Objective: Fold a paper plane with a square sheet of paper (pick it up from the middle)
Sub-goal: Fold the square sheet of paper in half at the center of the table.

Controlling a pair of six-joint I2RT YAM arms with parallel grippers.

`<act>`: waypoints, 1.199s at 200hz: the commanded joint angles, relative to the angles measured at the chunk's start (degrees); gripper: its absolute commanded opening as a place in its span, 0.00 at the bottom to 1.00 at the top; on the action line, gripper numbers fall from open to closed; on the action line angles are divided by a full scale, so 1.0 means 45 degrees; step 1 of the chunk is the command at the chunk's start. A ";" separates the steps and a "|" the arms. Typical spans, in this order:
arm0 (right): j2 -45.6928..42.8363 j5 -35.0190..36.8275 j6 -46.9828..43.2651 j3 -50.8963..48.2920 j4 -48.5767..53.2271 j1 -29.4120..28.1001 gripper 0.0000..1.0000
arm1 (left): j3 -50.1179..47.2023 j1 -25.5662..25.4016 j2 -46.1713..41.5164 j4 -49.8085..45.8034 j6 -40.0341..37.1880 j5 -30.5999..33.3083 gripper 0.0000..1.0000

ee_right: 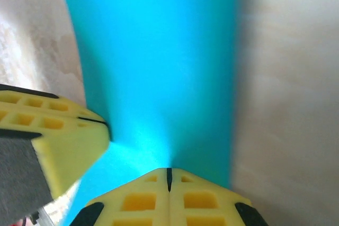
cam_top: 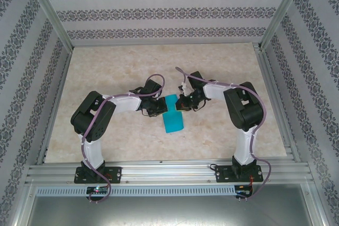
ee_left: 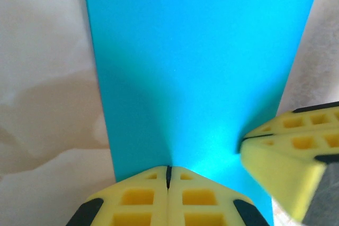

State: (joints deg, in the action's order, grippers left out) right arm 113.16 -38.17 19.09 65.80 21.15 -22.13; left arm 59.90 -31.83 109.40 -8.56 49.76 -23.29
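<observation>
Left end effector [ee_left: 168, 175] and right end effector [ee_right: 169, 175] pinch the paper [cam_top: 173, 121] at its left and right sides, likely steadying it for a fold.

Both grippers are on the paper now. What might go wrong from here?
1. The left gripper and right gripper are both shut on the paper, close together; pulling apart could tear it.
2. The paper dimples at each pinch, so stray creases may spoil later folds.
</observation>
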 commanded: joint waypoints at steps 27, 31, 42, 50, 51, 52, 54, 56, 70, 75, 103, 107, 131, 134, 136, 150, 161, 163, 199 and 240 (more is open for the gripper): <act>-0.1958 0.1890 0.0049 -0.0706 0.0138 0.0570 0.00 | -0.1385 -0.0055 0.1860 -0.2612 0.0096 0.2598 0.00; -0.2110 0.1885 0.0100 -0.0721 0.0064 0.0498 0.00 | -0.1377 -0.0064 0.1863 -0.2610 0.0077 0.2584 0.00; -0.2376 0.1766 0.0216 -0.0723 -0.0188 0.0265 0.00 | -0.1346 -0.0075 0.1854 -0.2591 0.0056 0.2561 0.00; -0.2395 0.1678 0.0333 -0.0670 -0.0330 0.0015 0.00 | -0.1327 -0.0084 0.1858 -0.2571 0.0056 0.2541 0.00; -0.2385 0.1662 0.0360 -0.0654 -0.0347 -0.0024 0.00 | -0.1323 -0.0079 0.1859 -0.2571 0.0056 0.2540 0.00; -0.2380 0.1655 0.0363 -0.0646 -0.0375 -0.0073 0.00 | -0.1331 -0.0086 0.1859 -0.2561 0.0056 0.2529 0.00; -0.2351 0.1610 0.0380 -0.0616 -0.0400 -0.0153 0.00 | -0.1322 -0.0077 0.1860 -0.2554 0.0056 0.2512 0.00; -0.2329 0.1594 0.0404 -0.0588 -0.0436 -0.0217 0.00 | -0.1310 -0.0075 0.1865 -0.2538 0.0041 0.2517 0.00; -0.1954 0.1492 0.0650 -0.0327 -0.0614 -0.0749 0.00 | -0.1318 -0.0094 0.1850 -0.2475 0.0037 0.2477 0.00; -0.1770 0.1475 0.0759 -0.0198 -0.0687 -0.0898 0.00 | -0.1335 -0.0094 0.1822 -0.2445 0.0018 0.2473 0.00; -0.0799 0.1023 0.1369 0.0309 -0.1390 -0.1289 0.00 | -0.1396 -0.0129 0.1767 -0.2356 0.0054 0.2463 0.00; -0.0720 0.1032 0.1395 0.0376 -0.1382 -0.1302 0.00 | -0.1397 -0.0132 0.1767 -0.2356 0.0054 0.2461 0.00; -0.0090 0.1213 0.1286 0.0765 -0.1344 -0.1238 0.00 | -0.1416 -0.0152 0.1742 -0.2414 0.0023 0.2456 0.00; -0.0050 0.1241 0.1275 0.0777 -0.1341 -0.1221 0.00 | -0.1416 -0.0152 0.1742 -0.2415 0.0018 0.2460 0.00; -0.0011 0.1272 0.1268 0.0785 -0.1325 -0.1187 0.00 | -0.1411 -0.0152 0.1742 -0.2425 0.0017 0.2455 0.00; 0.0173 0.1462 0.1348 0.0627 -0.1349 -0.0956 0.00 | -0.1404 -0.0152 0.1742 -0.2469 0.0038 0.2479 0.00; 0.0169 0.1566 0.1400 0.0275 -0.1469 -0.0679 0.00 | -0.1408 -0.0152 0.1743 -0.2529 0.0056 0.2518 0.00; 0.0151 0.1612 0.1387 0.0191 -0.1489 -0.0617 0.00 | -0.1414 -0.0152 0.1743 -0.2531 0.0056 0.2529 0.00; -0.0377 0.2184 0.1023 -0.0849 -0.1452 0.0795 0.00 | -0.1421 -0.0152 0.1713 -0.2532 -0.0056 0.2487 0.00; -0.1928 0.2436 0.0815 -0.0468 -0.0759 0.0505 0.00 | -0.1411 -0.0162 0.1664 -0.2561 -0.0104 0.2499 0.00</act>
State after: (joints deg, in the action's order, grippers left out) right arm 109.49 -30.76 23.92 63.24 15.29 -18.39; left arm 59.22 -32.21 109.40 -6.15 49.76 -22.83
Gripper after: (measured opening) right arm 0.037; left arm 0.068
